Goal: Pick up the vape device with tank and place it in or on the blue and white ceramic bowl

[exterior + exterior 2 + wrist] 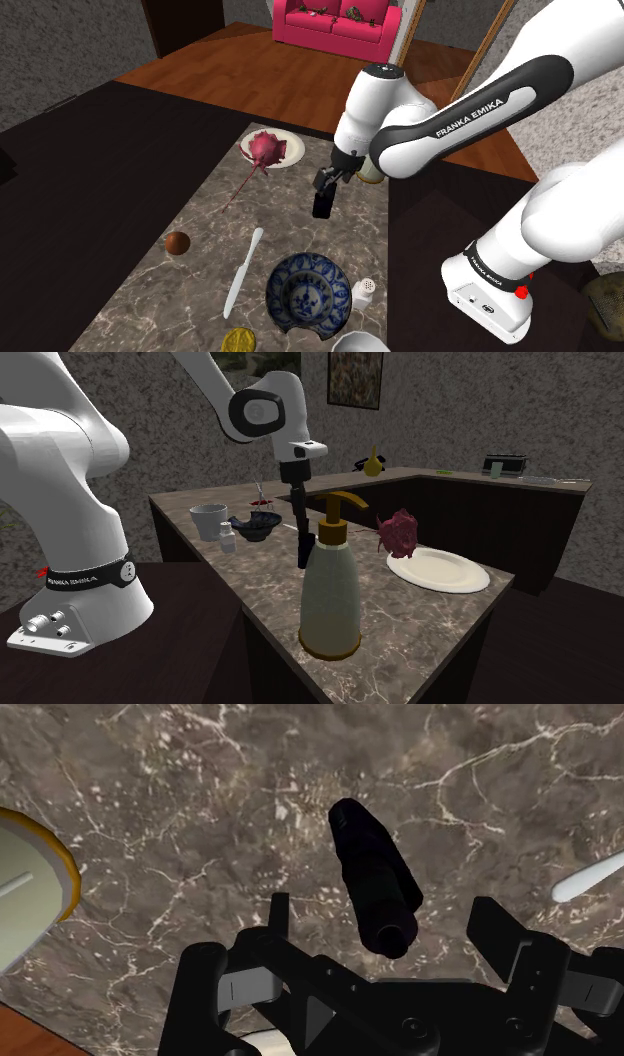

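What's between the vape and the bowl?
Bare counter, in the shoulder view, from vape to bowl. The knife lies off that line, toward the view's left.

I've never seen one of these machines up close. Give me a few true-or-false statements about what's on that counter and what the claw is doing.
1. The gripper is clamped on the black vape device. False: its fingers stand apart on either side of it without touching.
2. A dark red rose rests its bloom on a white plate. True.
3. The vape already sits in the blue and white bowl. False: it is over the marble counter, apart from the bowl.
4. A white knife lies beside the bowl. True.
5. The bottle with the gold pump lies on its side. False: it stands upright.
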You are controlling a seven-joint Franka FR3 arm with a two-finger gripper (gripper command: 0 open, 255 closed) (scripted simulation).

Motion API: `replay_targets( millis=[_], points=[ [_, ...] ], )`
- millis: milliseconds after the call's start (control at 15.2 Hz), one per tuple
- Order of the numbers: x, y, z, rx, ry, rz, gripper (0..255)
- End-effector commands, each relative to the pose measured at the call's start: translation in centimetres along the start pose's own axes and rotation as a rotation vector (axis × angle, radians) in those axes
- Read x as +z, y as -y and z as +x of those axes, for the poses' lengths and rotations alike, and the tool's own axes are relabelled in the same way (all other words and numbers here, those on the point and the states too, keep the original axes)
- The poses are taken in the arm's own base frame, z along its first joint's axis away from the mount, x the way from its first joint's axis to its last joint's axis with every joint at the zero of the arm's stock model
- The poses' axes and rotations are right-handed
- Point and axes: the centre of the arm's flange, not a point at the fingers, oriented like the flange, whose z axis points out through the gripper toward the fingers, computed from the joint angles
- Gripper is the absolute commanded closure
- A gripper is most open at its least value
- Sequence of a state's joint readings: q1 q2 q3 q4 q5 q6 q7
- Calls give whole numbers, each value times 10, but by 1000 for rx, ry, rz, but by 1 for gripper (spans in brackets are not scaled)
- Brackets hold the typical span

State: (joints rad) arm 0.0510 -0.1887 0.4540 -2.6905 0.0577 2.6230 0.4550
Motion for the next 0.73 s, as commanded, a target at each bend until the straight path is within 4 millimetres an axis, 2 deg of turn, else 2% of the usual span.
replay_targets(
  millis=[0,396,462,660],
  points=[
    [4,0,-1,0,-1,0,0],
    [4,0,-1,0,-1,0,0],
    [4,0,-1,0,-1,0,255],
    [4,0,-1,0,-1,0,255]
  ],
)
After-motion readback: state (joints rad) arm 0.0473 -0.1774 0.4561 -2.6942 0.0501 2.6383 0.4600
